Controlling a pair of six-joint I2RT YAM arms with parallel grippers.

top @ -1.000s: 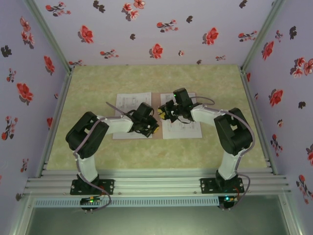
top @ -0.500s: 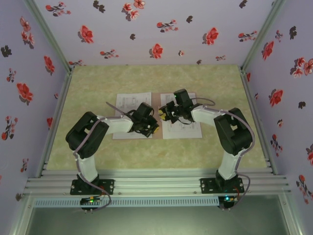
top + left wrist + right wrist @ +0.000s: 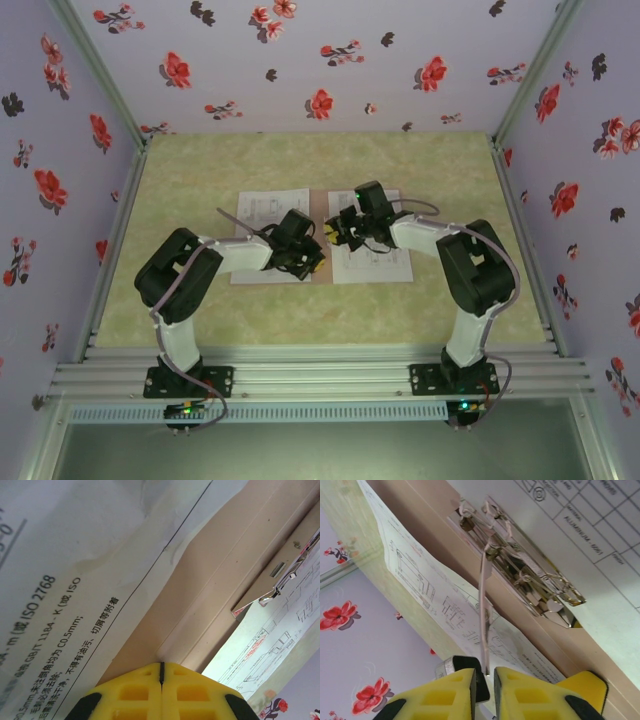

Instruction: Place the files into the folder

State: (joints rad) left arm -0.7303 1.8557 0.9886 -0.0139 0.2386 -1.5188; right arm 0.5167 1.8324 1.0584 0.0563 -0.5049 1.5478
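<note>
Clearly the clip (image 3: 530, 577) is the hazard: the right gripper (image 3: 489, 672) is closing on its thin lever (image 3: 483, 605), and a slip would snap it shut early. The left gripper (image 3: 161, 667), jaws closed and empty, sits low over papers (image 3: 262, 212) on the open folder (image 3: 215, 575), mid-tabletop; dragging could crease them.

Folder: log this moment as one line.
left end effector: shut, over folder | right end effector: closing on clip lever | files: lying on open folder

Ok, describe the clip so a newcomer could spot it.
On the table, the tan folder lies open under two sheets. The clip sits along its spine: shiny wire springs, the only metal, its thin lever between the right gripper's closing jaws.
</note>
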